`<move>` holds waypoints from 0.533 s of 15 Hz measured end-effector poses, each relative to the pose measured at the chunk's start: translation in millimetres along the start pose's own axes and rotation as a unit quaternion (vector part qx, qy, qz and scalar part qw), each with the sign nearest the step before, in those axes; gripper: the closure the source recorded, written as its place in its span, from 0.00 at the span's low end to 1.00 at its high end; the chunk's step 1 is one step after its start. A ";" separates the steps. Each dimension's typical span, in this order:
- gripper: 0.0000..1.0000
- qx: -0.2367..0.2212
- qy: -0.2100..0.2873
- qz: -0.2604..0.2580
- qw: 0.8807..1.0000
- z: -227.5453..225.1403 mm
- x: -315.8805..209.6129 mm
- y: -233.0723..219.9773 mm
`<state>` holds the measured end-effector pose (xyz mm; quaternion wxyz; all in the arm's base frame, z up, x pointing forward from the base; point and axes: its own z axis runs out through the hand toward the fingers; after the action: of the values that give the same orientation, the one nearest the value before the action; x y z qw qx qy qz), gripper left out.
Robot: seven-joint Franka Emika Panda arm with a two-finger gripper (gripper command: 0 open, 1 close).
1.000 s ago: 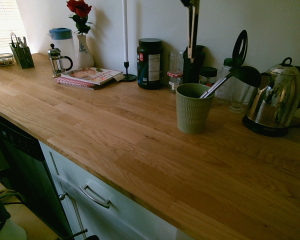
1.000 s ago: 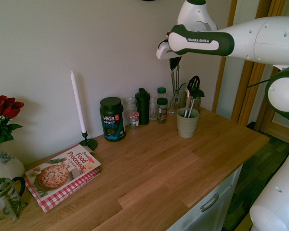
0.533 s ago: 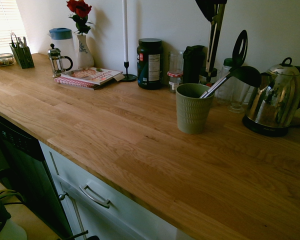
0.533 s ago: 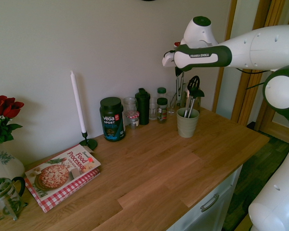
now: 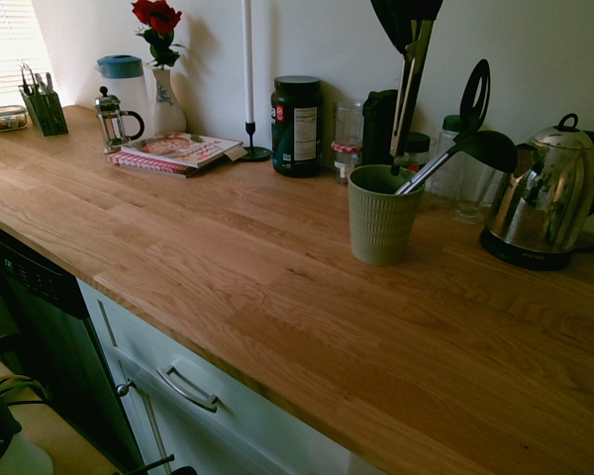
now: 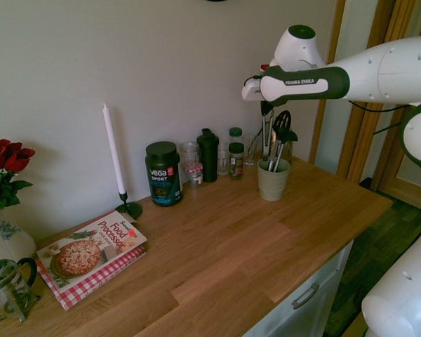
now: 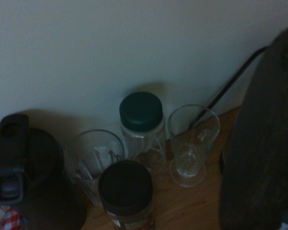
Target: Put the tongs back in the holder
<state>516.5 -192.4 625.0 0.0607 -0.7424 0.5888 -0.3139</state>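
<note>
A long butcher-block wooden countertop (image 5: 277,267) runs along a plain pale wall (image 6: 91,63). At the first exterior view's upper left, a bright window with blinds (image 5: 5,49) lets in daylight. White drawer fronts with metal handles (image 5: 188,388) sit below, and brown wooden door framing (image 6: 358,140) stands at the second exterior view's right.

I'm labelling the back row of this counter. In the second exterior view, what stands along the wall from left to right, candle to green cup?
Candle → protein tub → black bottle → green cup, tongs hanging into it.
</note>
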 end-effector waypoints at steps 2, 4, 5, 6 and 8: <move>1.00 -0.008 -0.005 0.004 1.000 8.1 -5.6 11.0; 1.00 -0.006 -0.003 0.002 1.000 25.6 -13.7 21.7; 1.00 -0.006 -0.002 0.001 1.000 35.3 -18.0 27.1; 1.00 -0.010 -0.004 0.000 1.000 44.7 -21.6 31.8; 0.00 -0.020 -0.010 -0.002 1.000 61.6 -27.1 35.9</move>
<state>516.6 -195.7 548.8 0.0512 -0.7479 0.5924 -0.2951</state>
